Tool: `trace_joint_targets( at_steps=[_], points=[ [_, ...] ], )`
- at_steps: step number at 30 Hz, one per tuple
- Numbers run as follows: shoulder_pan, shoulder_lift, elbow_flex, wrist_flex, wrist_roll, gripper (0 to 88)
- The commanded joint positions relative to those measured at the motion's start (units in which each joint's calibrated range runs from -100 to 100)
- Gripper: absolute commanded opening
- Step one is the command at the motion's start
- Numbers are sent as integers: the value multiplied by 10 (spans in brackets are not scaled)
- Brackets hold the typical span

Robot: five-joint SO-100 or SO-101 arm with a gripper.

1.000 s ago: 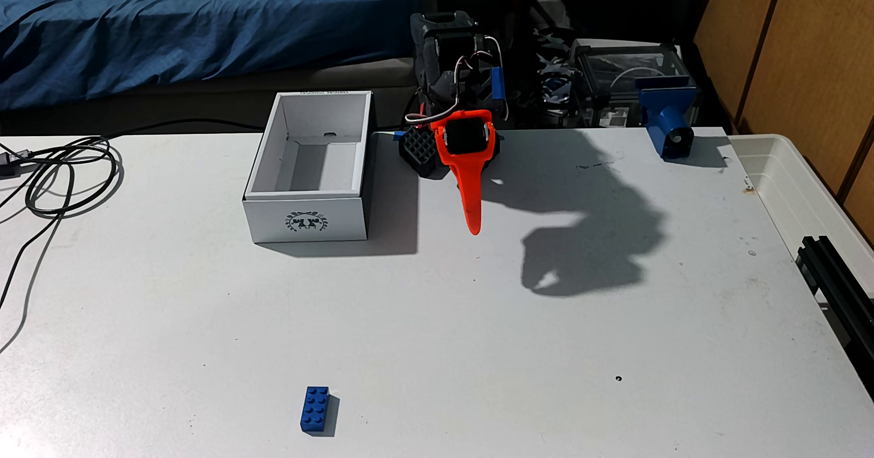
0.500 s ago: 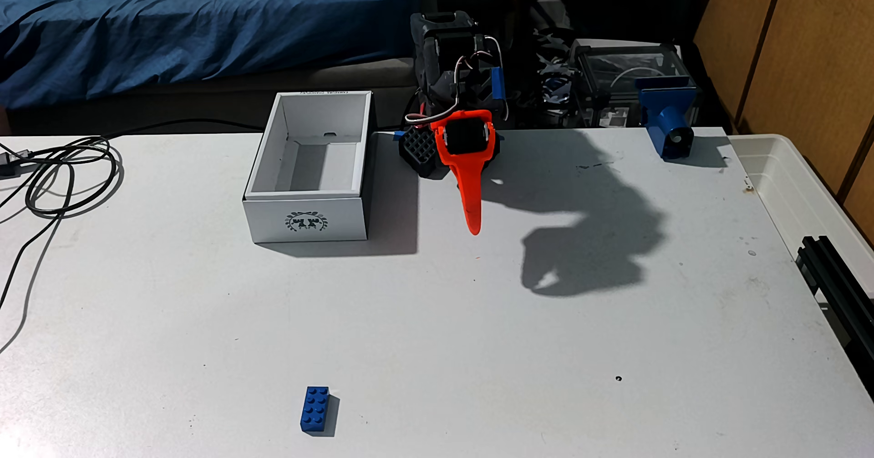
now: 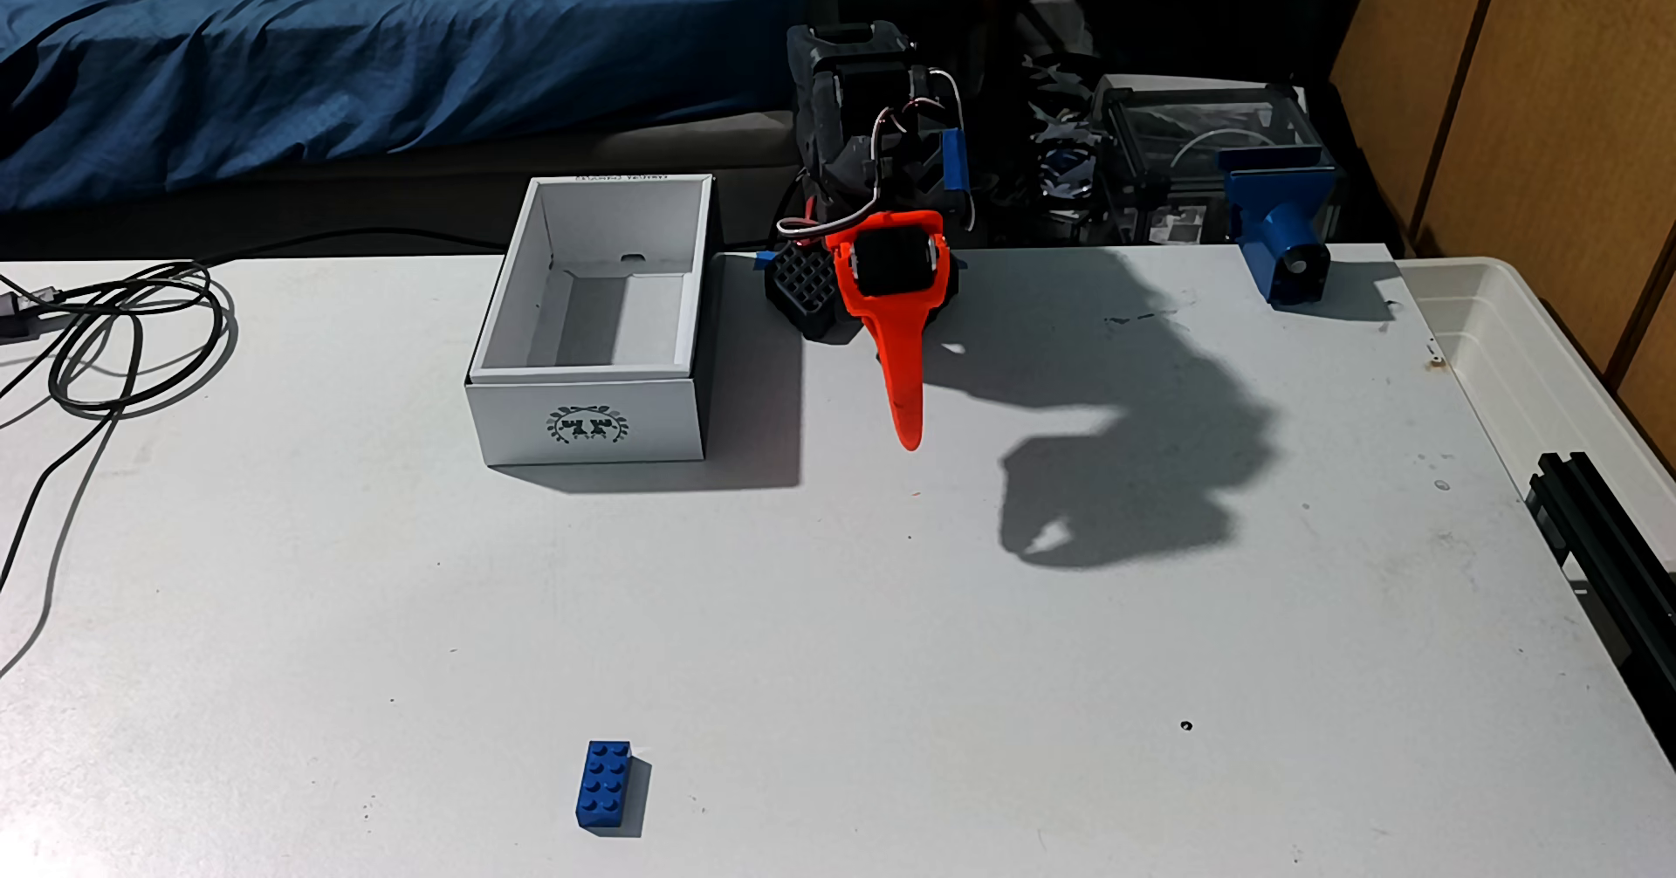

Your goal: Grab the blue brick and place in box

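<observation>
Arm folded at the table's far edge, brick untouched.
The gripper points down at frame centre, its orange finger visible, spread impossible to tell. The blue brick lies bottom centre-left, well apart from the empty box above it.

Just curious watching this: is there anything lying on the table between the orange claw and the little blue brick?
No. In the fixed view the stretch of white table between the gripper and the blue brick is bare, apart from faint specks.
</observation>
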Motion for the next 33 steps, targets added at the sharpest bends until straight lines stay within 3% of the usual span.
trace_joint_targets(
  at_steps=[1, 14, 33],
  points=[
    [-1, -8, -2, 0, 2, 10],
    [-16, -8, -12, -26, -1, 10],
    [-12, -8, -246, -533, 1, 9]
  ],
)
